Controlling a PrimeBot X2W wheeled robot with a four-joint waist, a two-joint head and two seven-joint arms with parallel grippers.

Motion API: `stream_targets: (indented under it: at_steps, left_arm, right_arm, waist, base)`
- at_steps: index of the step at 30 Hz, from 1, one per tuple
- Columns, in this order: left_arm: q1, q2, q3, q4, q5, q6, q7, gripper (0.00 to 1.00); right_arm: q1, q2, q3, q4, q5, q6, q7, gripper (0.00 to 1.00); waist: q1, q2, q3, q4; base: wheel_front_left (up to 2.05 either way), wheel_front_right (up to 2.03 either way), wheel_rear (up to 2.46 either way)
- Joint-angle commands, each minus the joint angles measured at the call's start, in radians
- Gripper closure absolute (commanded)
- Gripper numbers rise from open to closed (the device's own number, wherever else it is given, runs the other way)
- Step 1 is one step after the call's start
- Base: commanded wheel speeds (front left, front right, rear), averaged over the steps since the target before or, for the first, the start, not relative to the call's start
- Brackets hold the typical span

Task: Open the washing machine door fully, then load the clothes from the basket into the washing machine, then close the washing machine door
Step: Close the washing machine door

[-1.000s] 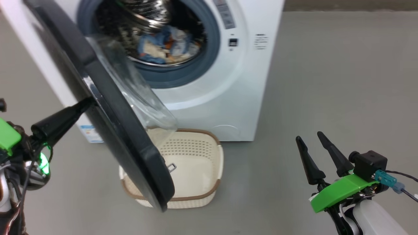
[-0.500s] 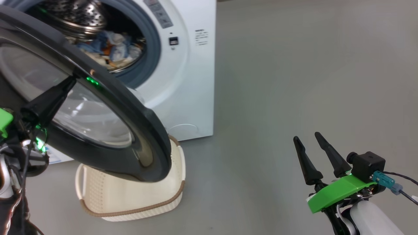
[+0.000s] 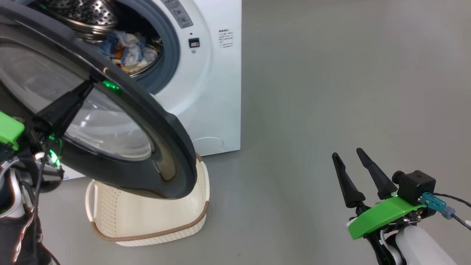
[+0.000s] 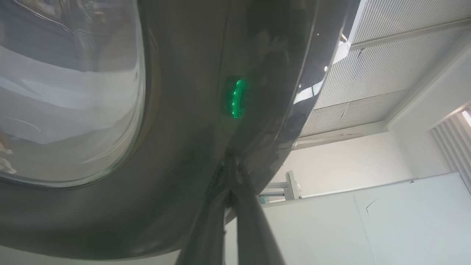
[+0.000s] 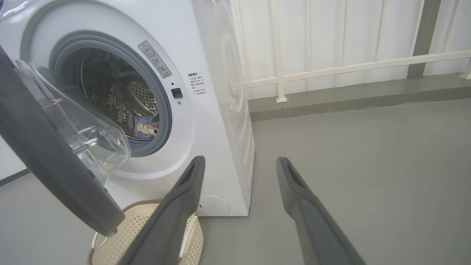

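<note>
Glossy black door (image 3: 121,121) stands half open at frame left; stiff, heavy and slick, best pushed near its rim. Left tool (image 3: 87,86), pressed together, touches it there; right tool (image 3: 346,152) spread, lower right

Indoor test hall or lab bay, fitted out as a laundry corner. Head view: white washing machine (image 3: 217,92) at 11 o'clock, standing free on a smooth grey floor (image 3: 331,92), with a small basket (image 3: 128,209) on the floor at its foot. Right wrist view: white rail (image 5: 349,69) and pale wall panels (image 5: 368,33) at 1 o'clock, above a low grey kerb (image 5: 349,97). Left wrist view: slatted ceiling (image 4: 386,44) at 2 o'clock, plain white partition boards (image 4: 368,224) at 4 o'clock.
</note>
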Motion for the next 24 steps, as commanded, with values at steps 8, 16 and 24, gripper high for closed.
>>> stream_targets:
  at_steps: [8, 16, 24]
  left_arm:
    - [-0.019, 0.059, 0.003, -0.042, 0.049, -0.073, -0.030, 1.00]
    - [0.021, 0.100, -0.015, -0.075, 0.137, -0.157, -0.096, 0.17]
    - [0.118, 0.145, -0.015, -0.112, 0.255, -0.282, -0.214, 0.00]
  right_arm:
    - [-0.005, -0.011, 0.007, -0.022, -0.002, 0.004, -0.012, 0.00]
    - [-0.003, -0.015, 0.000, -0.026, -0.002, 0.004, -0.012, 0.00]
    - [-0.002, -0.015, -0.010, -0.037, -0.005, 0.004, -0.012, 0.00]
  waist:
    - [0.0000, -0.0001, -0.011, 0.049]
    - [0.0000, -0.0001, -0.013, 0.069]
    - [0.0000, -0.0001, -0.001, 0.075]
  base:
    - [0.00, 0.00, 0.00]
    - [0.00, 0.00, 0.00]
    - [0.00, 0.00, 0.00]
